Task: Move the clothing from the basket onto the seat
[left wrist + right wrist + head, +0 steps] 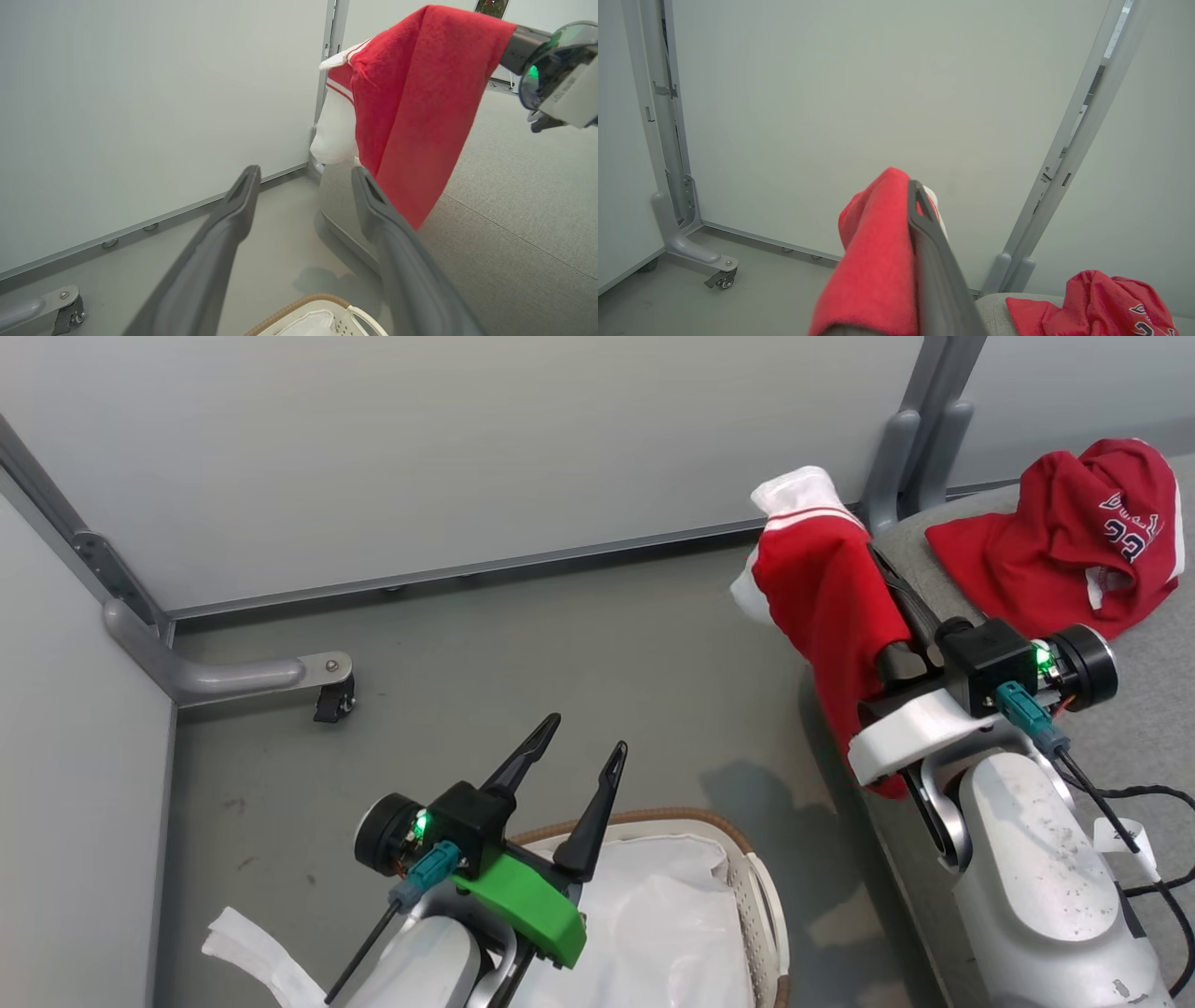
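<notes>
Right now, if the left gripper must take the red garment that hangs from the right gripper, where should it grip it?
Probably best: pinch the free lower flap of the hanging garment, coming from the robot's left. That flap droops loose below the right gripper, clear of its fingers, and faces the open left gripper.

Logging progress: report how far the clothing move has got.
Done: one red garment lies on the seat. In hand: right gripper holds the second garment beside the seat's edge. Left: set it down; what shows of the basket is white liner.
</notes>
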